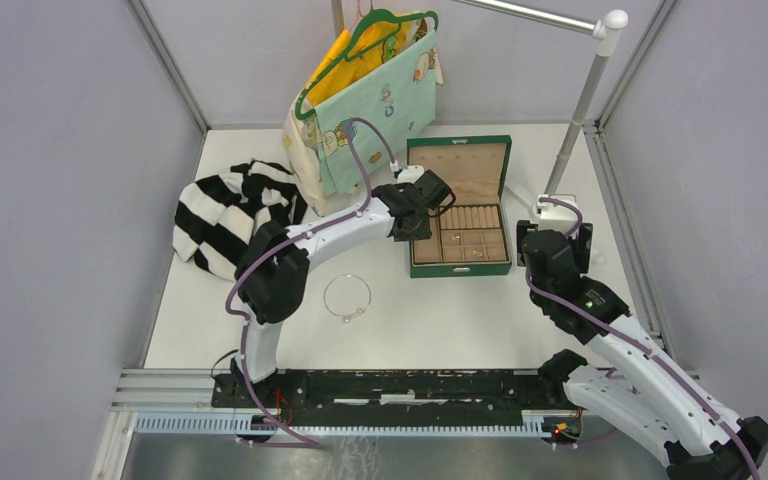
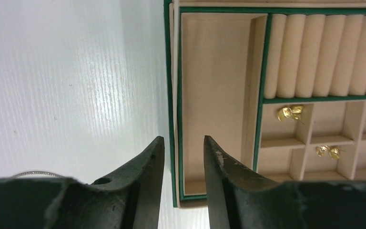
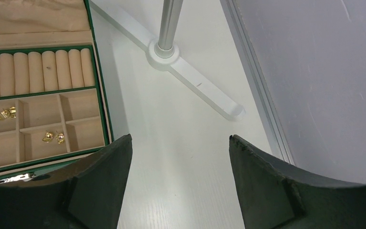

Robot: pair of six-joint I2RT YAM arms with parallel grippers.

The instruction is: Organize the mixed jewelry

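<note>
The green jewelry box (image 1: 460, 269) lies open at mid-table, its lid laid back. Two pairs of tiny gold pieces sit in its small compartments (image 2: 289, 112) (image 2: 328, 151), also in the right wrist view (image 3: 5, 113) (image 3: 53, 138). A thin pale chain (image 1: 347, 297) lies looped on the table left of the box; a bit of it shows in the left wrist view (image 2: 33, 172). My left gripper (image 1: 428, 207) (image 2: 182, 143) hovers over the box's left rim (image 2: 172, 95), jaws slightly apart and empty. My right gripper (image 1: 552, 242) (image 3: 181, 140) is wide open and empty over table right of the box (image 3: 106, 119).
A black-and-white striped cloth (image 1: 225, 215) lies at the left. Patterned cloth on a green hanger (image 1: 375, 110) hangs at the back, left of the box's lid. A metal stand pole (image 1: 580, 110) has its base (image 3: 195, 81) at the back right. The enclosure rail (image 3: 262, 95) runs along the right.
</note>
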